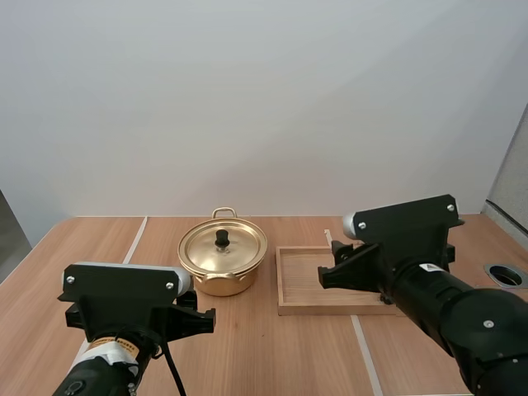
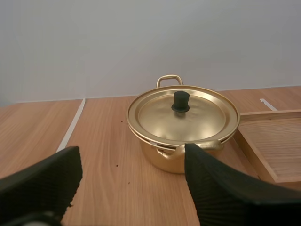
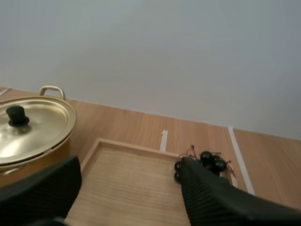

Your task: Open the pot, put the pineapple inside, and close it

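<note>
A gold pot (image 1: 221,276) stands at the table's middle, its lid (image 2: 182,117) on it with a black knob (image 2: 180,100) on top. My left gripper (image 2: 131,151) hangs open just in front of the pot, with nothing between its fingers. My right gripper (image 3: 129,162) is open too, over the wooden tray (image 1: 302,285) to the right of the pot. A small bunch of dark grapes (image 3: 207,161) lies at the tray's far right corner, just past my right finger. I see no pineapple.
White tape strips (image 2: 71,125) run along the table left of the pot and behind the tray (image 3: 163,140). A round cable hole (image 1: 505,275) sits near the table's right edge. Bare wood lies between the pot and my left arm.
</note>
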